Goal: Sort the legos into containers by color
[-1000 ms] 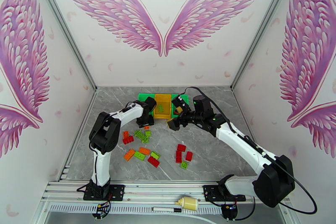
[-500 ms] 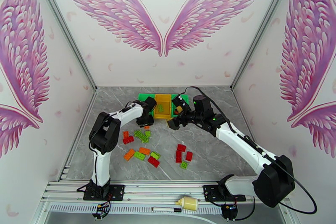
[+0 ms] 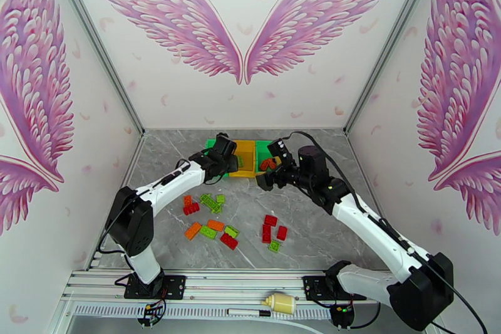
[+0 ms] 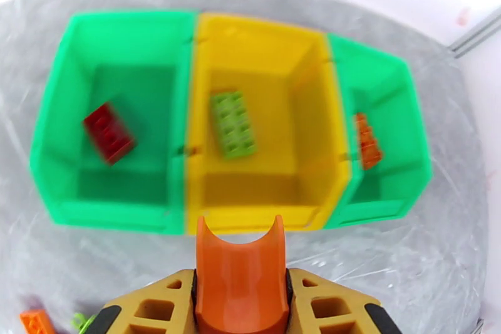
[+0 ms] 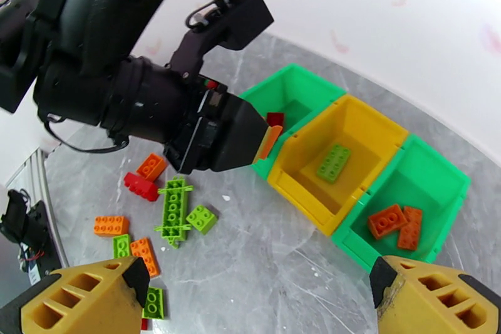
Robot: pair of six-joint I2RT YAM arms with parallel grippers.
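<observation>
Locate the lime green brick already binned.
In the left wrist view, the lime green brick lies on the floor of the yellow bin, between the two green bins.

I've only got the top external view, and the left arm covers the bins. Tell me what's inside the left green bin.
Observer: From the left wrist, one dark red brick lies in the left green bin.
Operator: Now the yellow one.
Observer: The yellow bin holds a single lime green brick.
Operator: Report the left gripper's load.
Observer: The left gripper is shut on an orange lego, clamped between its fingers.
</observation>
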